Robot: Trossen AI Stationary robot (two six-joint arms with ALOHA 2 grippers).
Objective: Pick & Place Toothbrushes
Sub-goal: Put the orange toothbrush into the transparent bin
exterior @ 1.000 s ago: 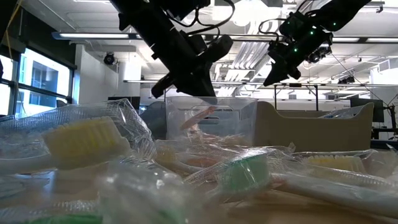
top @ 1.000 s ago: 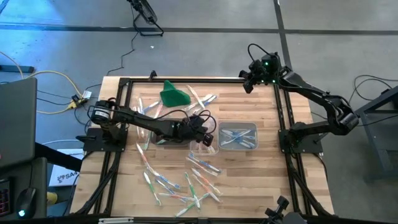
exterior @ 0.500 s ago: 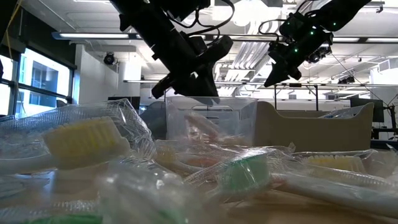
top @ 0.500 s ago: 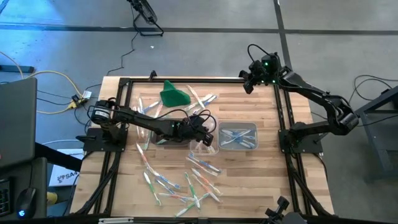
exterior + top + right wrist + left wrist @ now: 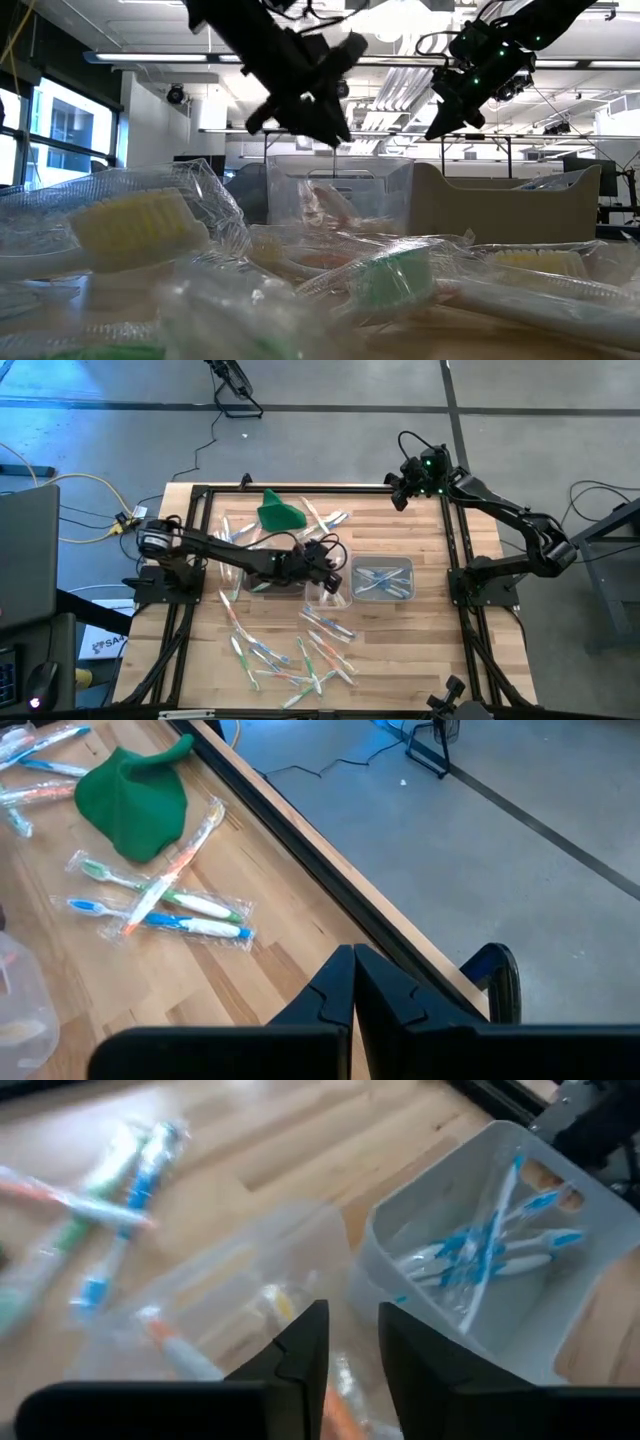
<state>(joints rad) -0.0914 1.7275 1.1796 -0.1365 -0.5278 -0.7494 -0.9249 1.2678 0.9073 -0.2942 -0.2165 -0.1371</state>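
High view: I see thin plastic-wrapped toothbrushes scattered over the wooden table, too tangled to count, and blue ones in a clear tub. My left gripper hangs over a second tub, fingers slightly parted, empty. The right gripper waits pressed together.

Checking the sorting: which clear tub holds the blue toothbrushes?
The tub on the right arm's side of the left gripper; its neighbour under that gripper shows an orange one instead.
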